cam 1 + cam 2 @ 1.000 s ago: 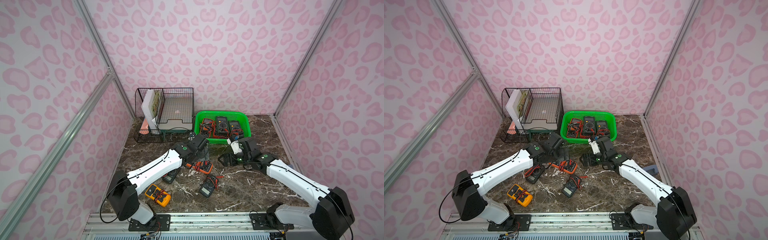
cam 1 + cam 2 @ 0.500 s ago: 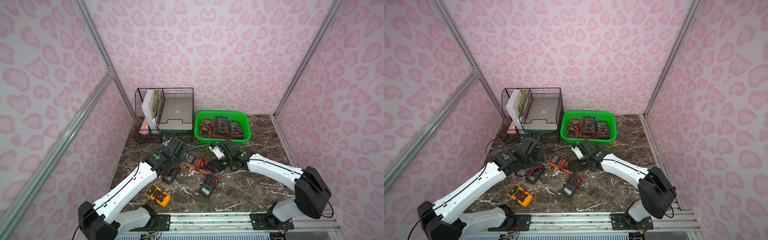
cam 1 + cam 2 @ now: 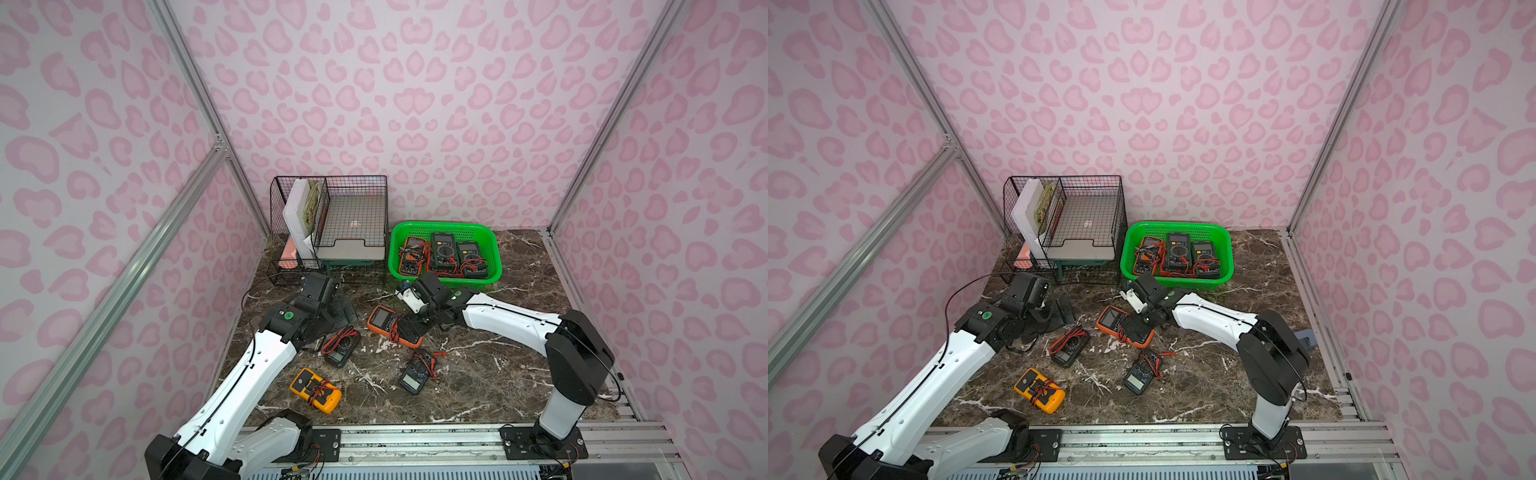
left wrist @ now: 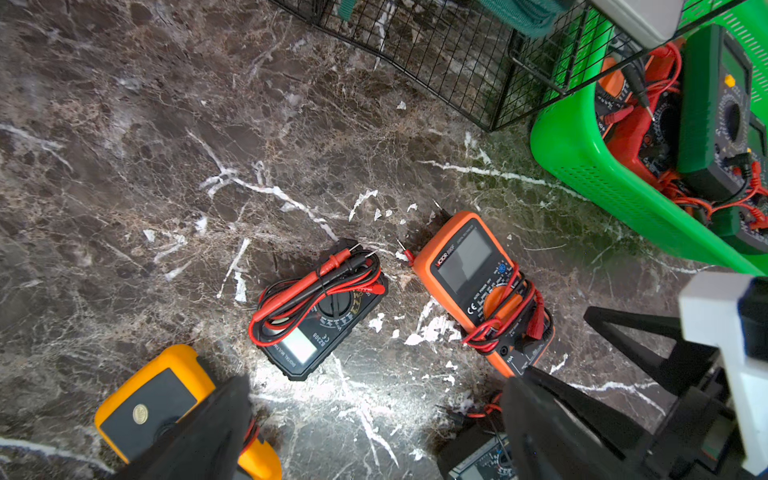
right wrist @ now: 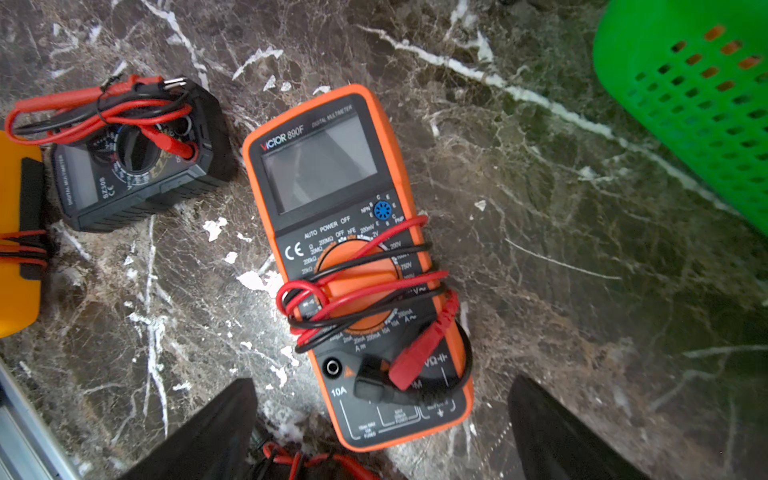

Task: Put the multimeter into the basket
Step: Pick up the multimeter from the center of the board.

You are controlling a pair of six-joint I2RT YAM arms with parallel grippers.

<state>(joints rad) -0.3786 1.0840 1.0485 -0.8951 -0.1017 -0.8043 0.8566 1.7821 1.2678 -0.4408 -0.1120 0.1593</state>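
In both top views the right hand [image 3: 415, 328] covers the orange meter's [image 3: 382, 319] lower end, and the print on the three meters [image 3: 442, 251] in the basket [image 3: 440, 225] is too small to read. The right wrist view's edges cut off the yellow meter [image 5: 16, 208] and the basket. Some red leads [image 5: 307, 461] show there, but what they belong to is out of picture. In the left wrist view a finger [image 4: 199, 436] of the left hand [image 4: 376, 380] hides part of the yellow meter, and the right arm [image 4: 715, 316] is blurred.
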